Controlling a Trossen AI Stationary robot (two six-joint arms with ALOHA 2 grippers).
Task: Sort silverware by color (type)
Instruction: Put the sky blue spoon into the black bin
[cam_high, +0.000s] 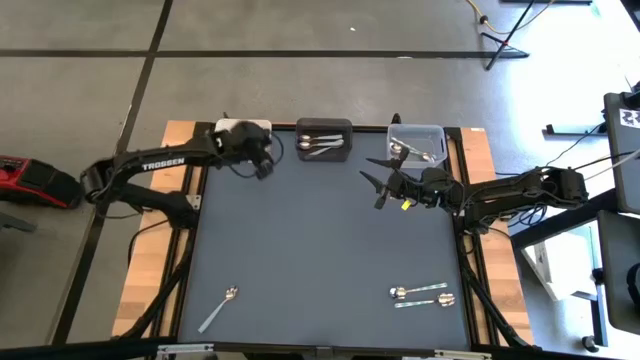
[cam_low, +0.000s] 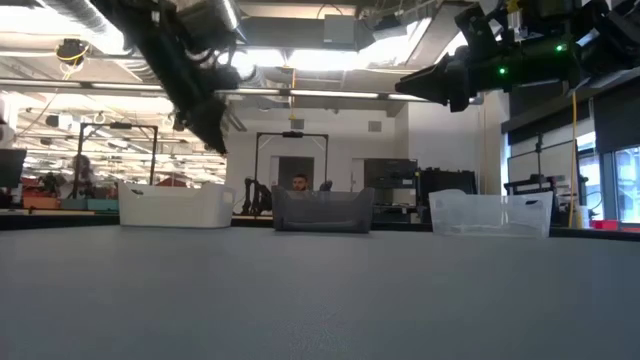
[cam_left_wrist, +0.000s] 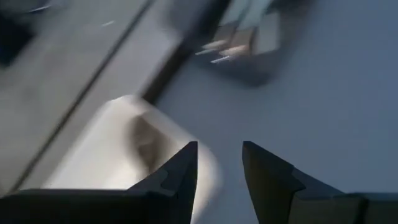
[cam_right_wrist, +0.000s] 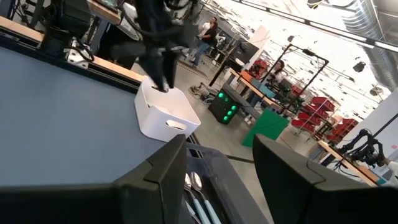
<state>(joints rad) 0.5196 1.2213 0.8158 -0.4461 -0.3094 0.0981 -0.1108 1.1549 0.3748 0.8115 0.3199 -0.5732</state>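
Three silver spoons lie flat on the dark mat: one near the near left corner (cam_high: 218, 308) and two side by side near the near right corner (cam_high: 418, 291) (cam_high: 425, 301). More spoons lie in the black bin (cam_high: 323, 140) and the clear bin (cam_high: 417, 143). My left gripper (cam_high: 266, 168) (cam_left_wrist: 219, 149) hovers open and empty by the white bin (cam_high: 243, 127) (cam_left_wrist: 118, 155). My right gripper (cam_high: 368, 172) (cam_right_wrist: 217, 140) is open and empty in the air, between the black and clear bins and a little nearer than them.
The three bins stand in a row along the mat's far edge (cam_low: 175, 205) (cam_low: 322, 210) (cam_low: 488, 213). Wooden strips flank the mat left and right (cam_high: 145, 270). The room beyond the table holds benches and people.
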